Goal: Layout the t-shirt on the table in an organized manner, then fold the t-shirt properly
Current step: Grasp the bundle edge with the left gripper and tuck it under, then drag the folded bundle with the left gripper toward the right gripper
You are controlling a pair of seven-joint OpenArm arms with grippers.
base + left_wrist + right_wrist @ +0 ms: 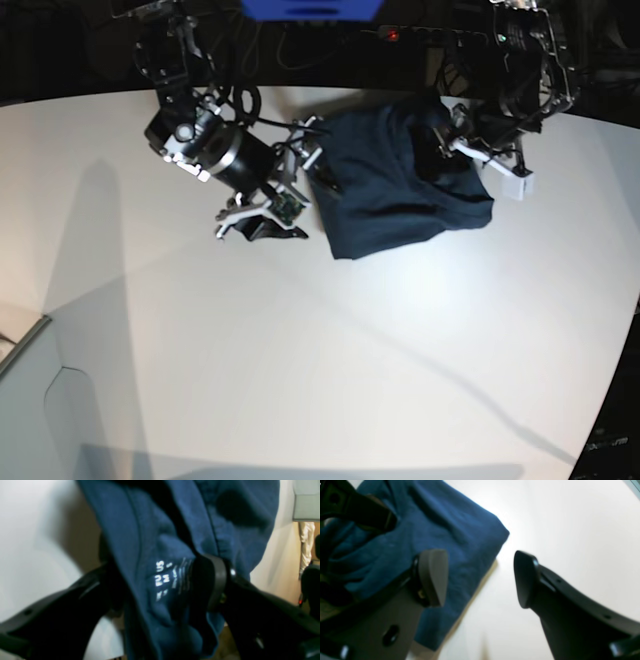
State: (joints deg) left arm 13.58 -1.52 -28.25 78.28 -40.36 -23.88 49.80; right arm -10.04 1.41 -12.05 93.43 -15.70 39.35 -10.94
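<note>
The dark navy t-shirt lies bunched on the white table, toward the back. My left gripper is open around the neck area. The cloth with its pale printed label fills the gap between the fingers and touches the right pad. In the base view this gripper sits on the shirt's upper right part. My right gripper is open and holds nothing. One of its fingers hangs over the shirt's edge and the other over bare table. It stands at the shirt's left side.
A pale grey box-like corner piece stands at the table's front left. The table's curved back edge runs behind both arms. Beyond it are dark cables and a small red light. Wide bare table lies in front of the shirt.
</note>
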